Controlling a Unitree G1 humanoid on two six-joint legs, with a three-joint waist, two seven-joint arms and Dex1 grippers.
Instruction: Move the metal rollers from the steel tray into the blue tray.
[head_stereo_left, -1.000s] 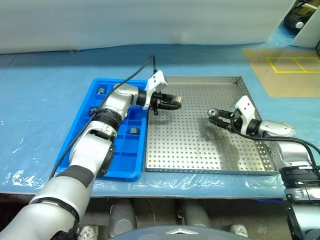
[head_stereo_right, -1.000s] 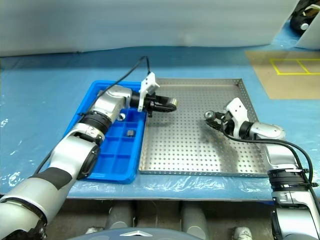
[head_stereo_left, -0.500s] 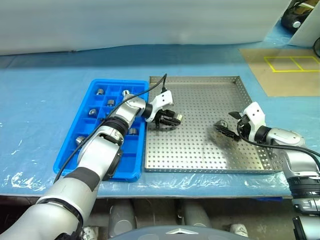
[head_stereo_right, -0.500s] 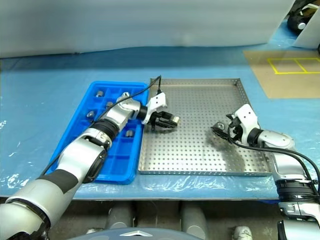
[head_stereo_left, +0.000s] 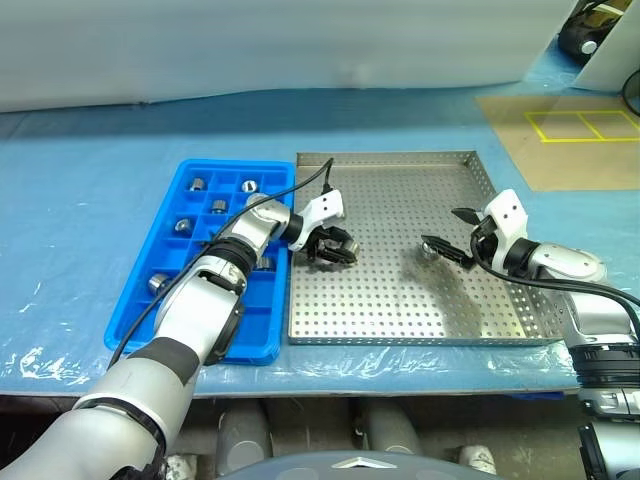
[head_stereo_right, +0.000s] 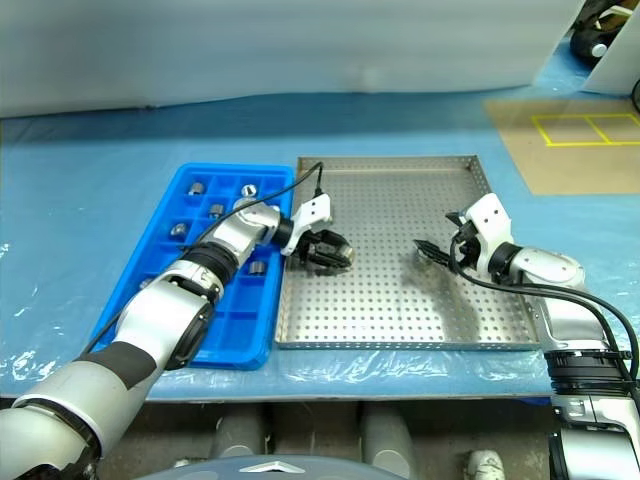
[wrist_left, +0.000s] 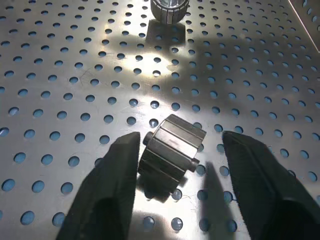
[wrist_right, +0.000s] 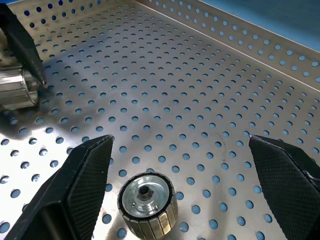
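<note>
Rollers remain on the steel tray (head_stereo_left: 400, 300): one ribbed roller (wrist_left: 172, 152) lies on its side between the left gripper's (wrist_left: 182, 165) spread fingers (wrist_left: 117, 170), long axis flat along the perforated floor, its stub ends pointing toward each finger. A second roller (wrist_right: 146, 204) stands upright, hollow end up, between the right gripper's (wrist_right: 195, 175) wide-spread fingers (wrist_right: 85, 175), untouched. Further left, the blue tray (head_stereo_left: 165, 315) on the blue-covered worktop (head_stereo_left: 80, 200) holds several rollers (head_stereo_left: 198, 184) in its compartments.

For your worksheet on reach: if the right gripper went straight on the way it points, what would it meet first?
Probably the metal roller standing on the steel tray, between the right gripper's open fingers.
</note>
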